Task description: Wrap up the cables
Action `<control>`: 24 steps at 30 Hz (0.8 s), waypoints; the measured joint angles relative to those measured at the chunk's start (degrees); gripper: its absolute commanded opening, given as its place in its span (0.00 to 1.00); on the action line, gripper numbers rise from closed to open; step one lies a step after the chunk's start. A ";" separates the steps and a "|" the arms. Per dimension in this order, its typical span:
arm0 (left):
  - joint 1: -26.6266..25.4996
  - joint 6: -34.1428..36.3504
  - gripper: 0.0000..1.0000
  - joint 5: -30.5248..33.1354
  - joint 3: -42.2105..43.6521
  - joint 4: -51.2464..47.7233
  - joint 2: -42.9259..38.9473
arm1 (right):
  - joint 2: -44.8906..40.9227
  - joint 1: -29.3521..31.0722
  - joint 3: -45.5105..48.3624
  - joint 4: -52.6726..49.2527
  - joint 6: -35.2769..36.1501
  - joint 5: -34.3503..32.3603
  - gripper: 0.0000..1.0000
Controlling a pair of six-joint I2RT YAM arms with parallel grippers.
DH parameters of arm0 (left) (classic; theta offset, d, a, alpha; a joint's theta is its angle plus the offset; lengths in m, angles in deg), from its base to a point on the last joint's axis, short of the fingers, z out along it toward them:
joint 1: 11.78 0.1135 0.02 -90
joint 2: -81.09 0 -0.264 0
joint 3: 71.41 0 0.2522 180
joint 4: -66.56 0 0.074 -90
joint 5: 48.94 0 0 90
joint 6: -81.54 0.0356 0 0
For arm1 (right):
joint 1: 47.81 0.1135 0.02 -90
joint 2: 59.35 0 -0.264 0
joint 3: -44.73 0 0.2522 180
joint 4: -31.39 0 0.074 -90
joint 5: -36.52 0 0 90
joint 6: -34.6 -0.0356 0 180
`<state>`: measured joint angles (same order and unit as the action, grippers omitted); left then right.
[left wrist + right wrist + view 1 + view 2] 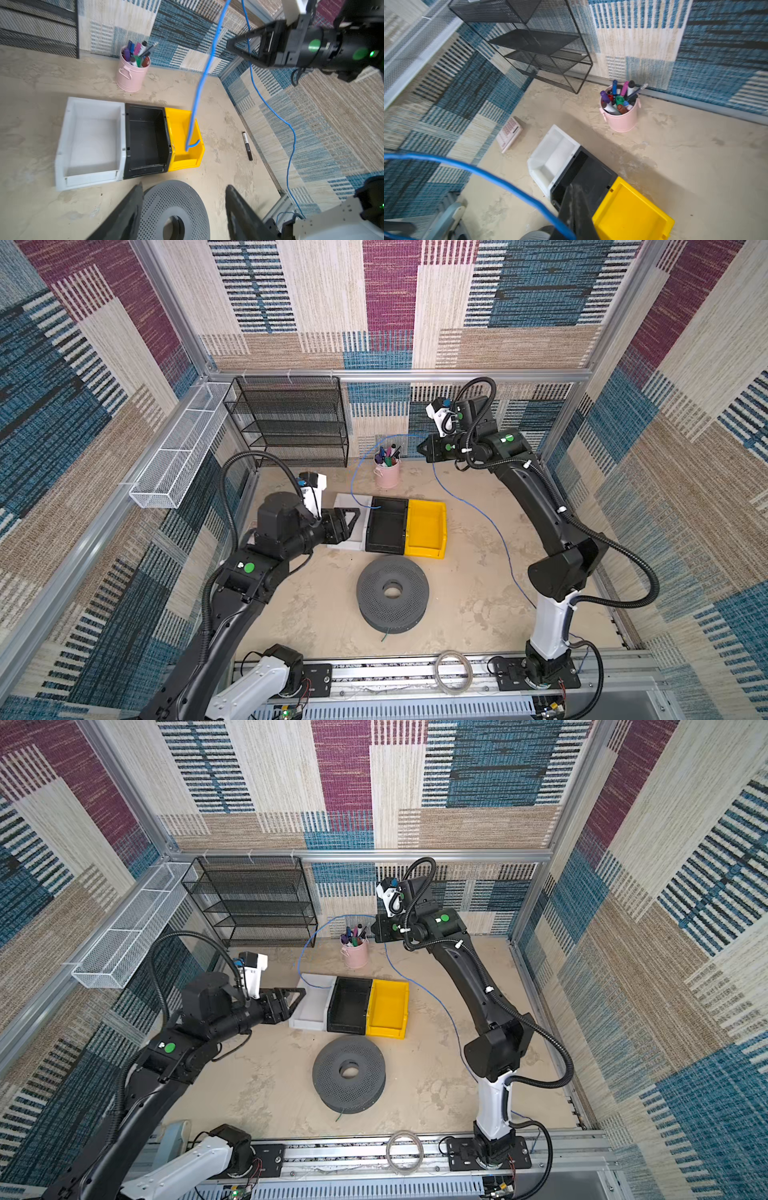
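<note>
A thin bright blue cable [469, 510] hangs from my right gripper [422, 448], which is shut on it, raised near the back wall. One strand arcs left and drops, and its loose end [376, 508] curls by the bins, just beyond my left gripper [355, 517]. The other strand trails across the table toward the right arm's base. My left gripper [184, 186] is open and holds nothing; in the left wrist view a grey perforated spool [172, 207] shows between its fingers. The right wrist view shows the cable [500, 180] running into the shut right gripper [572, 187].
White bin [347, 499], black bin [388, 526] and yellow bin [426, 529] stand in a row mid-table. Behind them are a pink cup of markers [386, 475] and a black mesh shelf [291, 418]. A black marker [247, 145] and a pink calculator [508, 135] lie on the table.
</note>
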<state>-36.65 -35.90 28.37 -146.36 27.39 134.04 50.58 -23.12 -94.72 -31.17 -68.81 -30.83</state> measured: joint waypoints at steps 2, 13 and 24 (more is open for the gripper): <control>-2.75 -1.07 0.67 3.45 3.82 6.62 -0.57 | -0.85 0.02 2.19 3.21 -2.84 2.82 0.00; -5.55 -1.27 0.76 14.69 11.76 31.23 0.85 | -2.32 0.04 3.28 8.70 -8.94 9.31 0.00; -5.64 -0.07 0.73 15.52 8.37 31.91 0.09 | -3.41 0.04 6.54 9.92 -10.08 10.80 0.00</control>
<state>-42.29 -35.96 43.89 -137.99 59.30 134.12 47.17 -23.08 -88.18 -21.24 -78.89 -20.03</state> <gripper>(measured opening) 0.741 0.053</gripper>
